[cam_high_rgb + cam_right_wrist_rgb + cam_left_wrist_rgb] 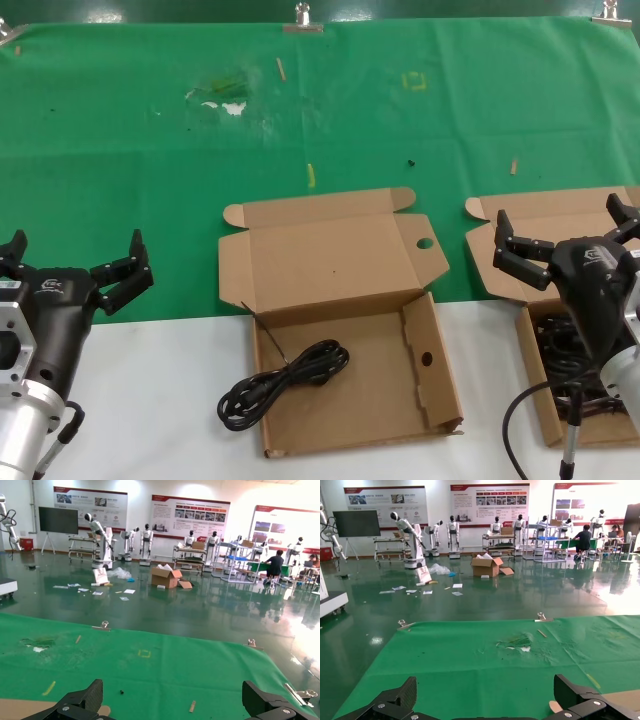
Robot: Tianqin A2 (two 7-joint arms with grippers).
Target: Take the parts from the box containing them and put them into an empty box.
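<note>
Cords (575,350) lie in the carton (533,345) directly beneath the right claw (565,243) — spread wide, hovering, likely lined up to grab one — while the holed carton (425,385) between the claws holds one cord (284,382) spilling over its edge, and the left claw (76,268) idles, spread too.

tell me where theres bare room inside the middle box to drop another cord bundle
In the middle box, the cord bundle lies at the robot's left, spilling over that edge. The bare floor between it and the side wall with the round hole is free. The box containing them, under the open right gripper, is crowded with cords. The open left gripper hangs over the table's left end.
</note>
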